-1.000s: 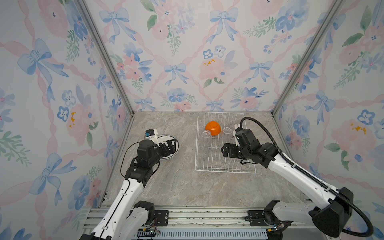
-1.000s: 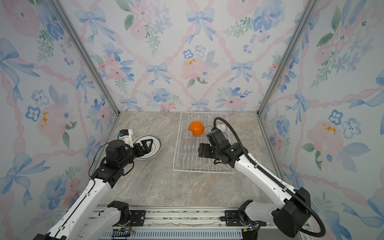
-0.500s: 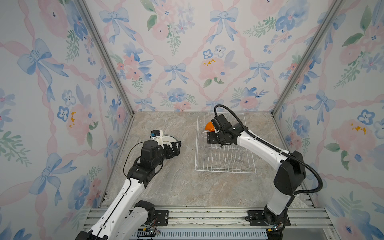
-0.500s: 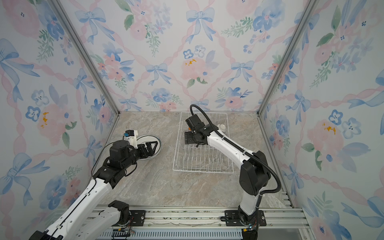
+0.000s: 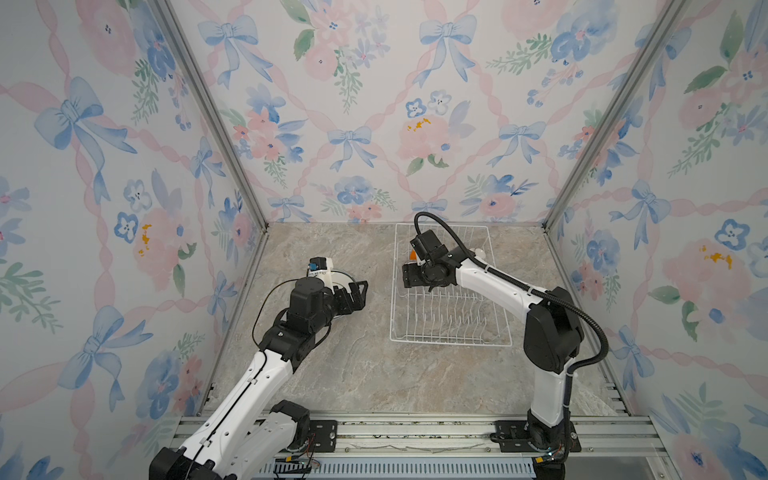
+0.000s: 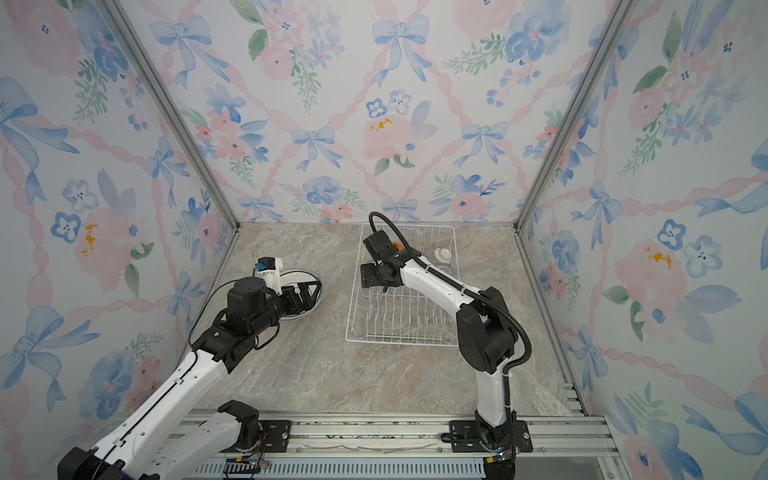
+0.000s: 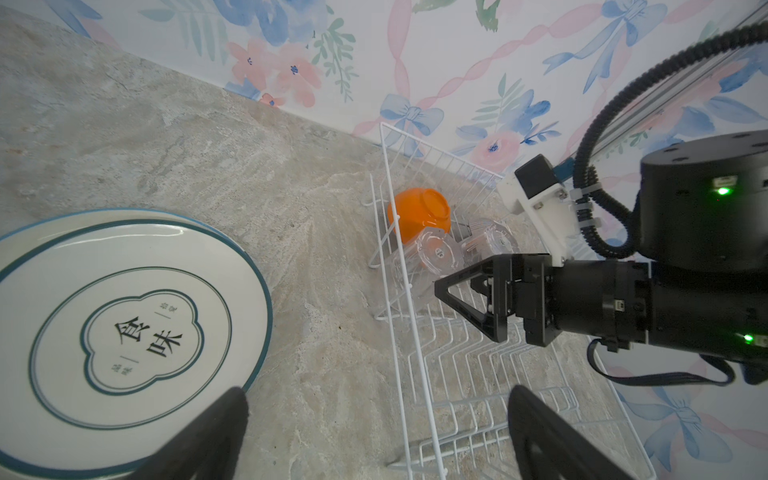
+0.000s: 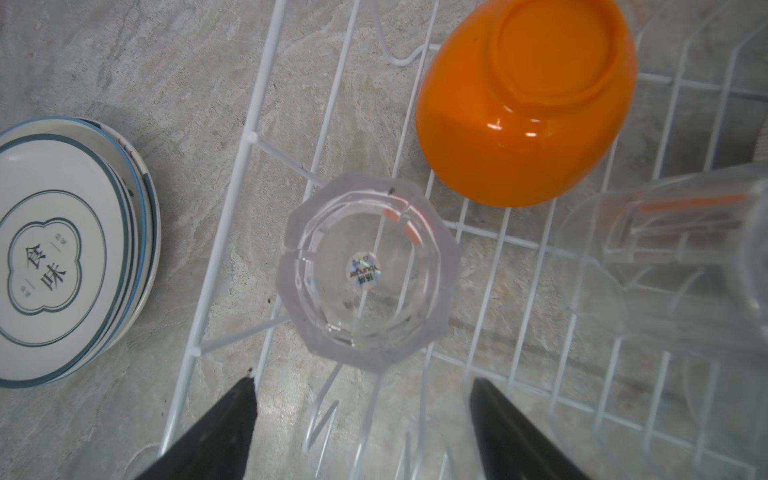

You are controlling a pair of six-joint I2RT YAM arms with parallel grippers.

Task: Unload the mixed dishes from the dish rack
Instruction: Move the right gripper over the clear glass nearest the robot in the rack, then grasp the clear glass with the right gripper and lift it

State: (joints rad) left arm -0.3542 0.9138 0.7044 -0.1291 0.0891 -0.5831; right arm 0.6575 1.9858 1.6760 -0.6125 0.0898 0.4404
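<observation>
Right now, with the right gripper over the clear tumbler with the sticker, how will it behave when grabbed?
The clear tumbler looks rigid and probably light. Its glossy faceted walls may slip in the open right gripper. Perched on thin dish rack wires, it could tip if nudged.

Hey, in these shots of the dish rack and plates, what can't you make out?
- Orange bowl: mostly behind the right arm in both top views; upside down, inside unseen.
- Plate stack: cut by the right wrist view's edge, under the left arm in both top views; count unsure.
- Blurred tumbler: cut off, right wrist view.
- Pale bowl: too small, in a top view.
</observation>
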